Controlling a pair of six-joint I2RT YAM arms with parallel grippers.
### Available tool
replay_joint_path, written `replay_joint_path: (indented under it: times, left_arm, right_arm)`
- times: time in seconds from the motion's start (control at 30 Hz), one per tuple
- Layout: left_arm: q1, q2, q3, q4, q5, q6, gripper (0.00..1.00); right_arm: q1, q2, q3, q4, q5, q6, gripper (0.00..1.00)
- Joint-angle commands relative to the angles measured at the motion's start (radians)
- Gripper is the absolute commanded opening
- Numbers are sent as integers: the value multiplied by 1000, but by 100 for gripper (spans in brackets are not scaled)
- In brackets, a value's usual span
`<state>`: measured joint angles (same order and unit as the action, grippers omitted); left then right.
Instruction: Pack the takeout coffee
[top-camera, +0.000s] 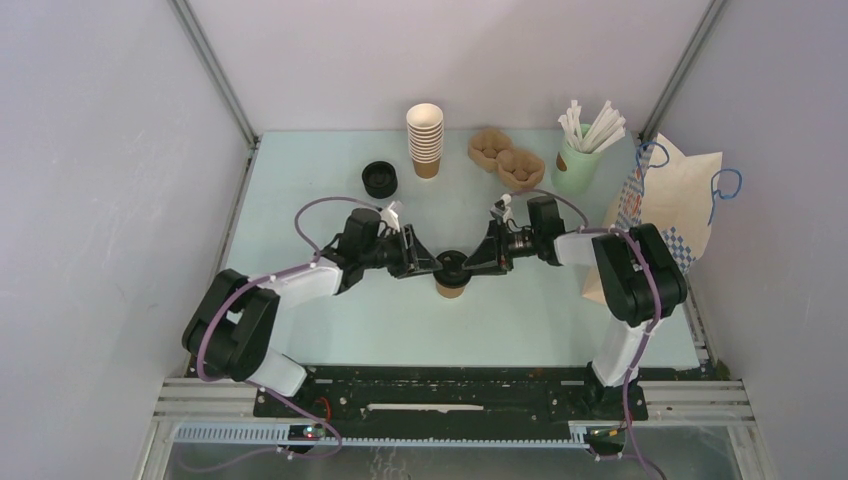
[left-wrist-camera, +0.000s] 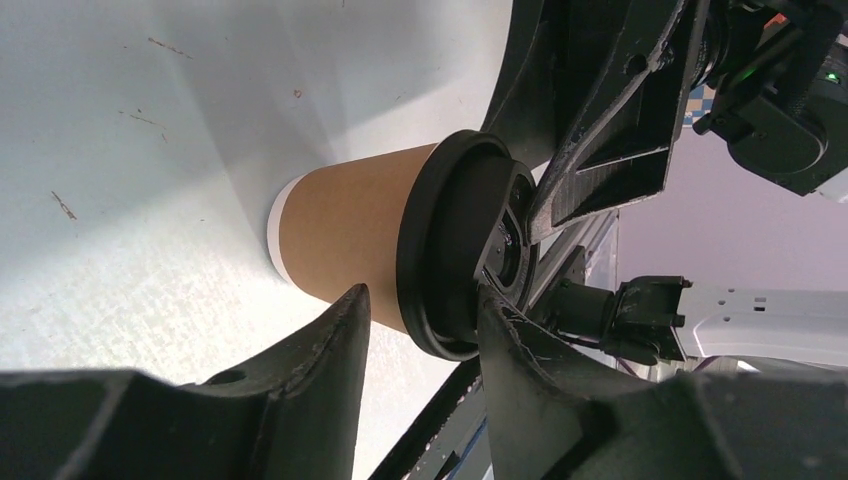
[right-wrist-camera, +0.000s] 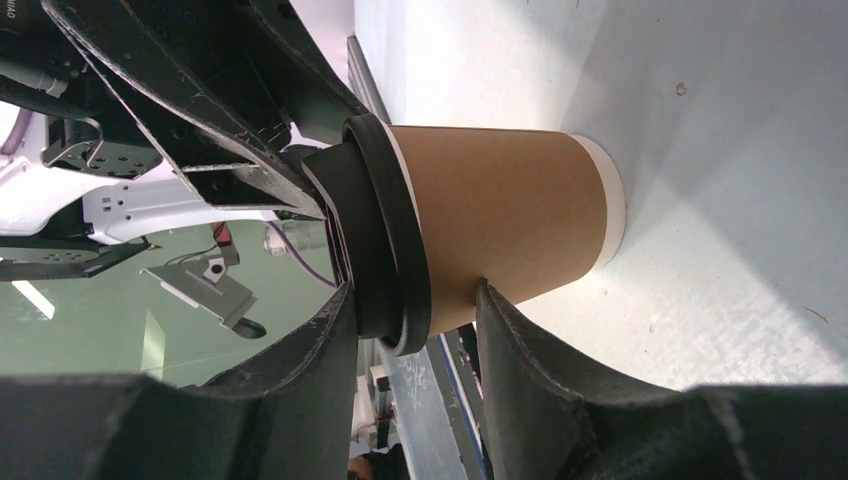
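On table (top-camera: 330, 330), black-lidded takeout coffee (top-camera: 450, 282)

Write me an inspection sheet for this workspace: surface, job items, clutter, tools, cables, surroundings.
Surface: pale green table, a few small marks, no spills seen.
Job's things: coffee cup upright at the centre, black lid on top.
Clutter: paper cup stack, black round item, pulp trays and green cup of straws at the back; paper bag at the right edge.
Tools: left tool and right tool each astride the lid's rim; firm grip not certain.
Cables: purple cable looped on the left arm, another on the right; neither reaches the cup.
Surroundings: plain walls on three sides; metal rails at the table's edges, room floor and equipment beyond the open front.
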<state>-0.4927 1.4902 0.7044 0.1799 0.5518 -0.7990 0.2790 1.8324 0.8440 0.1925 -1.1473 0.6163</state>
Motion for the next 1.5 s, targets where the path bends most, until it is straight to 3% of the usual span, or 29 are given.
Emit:
replay_joint_path:
  times: [0.0,0.23,0.43,0.6,0.83,0.97,1.07,1.27,1.47]
  left_arm:
    - [2,5,-66,-32,-69,27,46]
    - [2,-2,-118,-20,-105,30,43]
    - [1,-7,-109,-28,-103,35,43]
    - [0,-49,-85,-31,-72,29,54]
    - [17,-116,-115,22,-32,-21,75]
    - [39,-163,-138,45,-37,-43,80]
    - [66,-180,-174,105,-22,-82,80]
    - [78,-117,-183,160,11,-119,64]
    - [78,-63,-170,181,11,-122,57]
  right_arm:
    - [29,92,-52,-35,258,-46,46]
    - [34,147,-96,46,285,7,41]
    - [41,59,-95,44,270,38,49]
    - [49,-29,-31,-17,241,33,63]
    - [61,9,-11,-44,258,15,57]
    - [60,7,-11,-51,267,8,55]
    - [60,5,-11,-52,273,5,55]
    - [64,20,-8,-54,271,1,53]
    - [66,26,-8,-50,275,3,52]
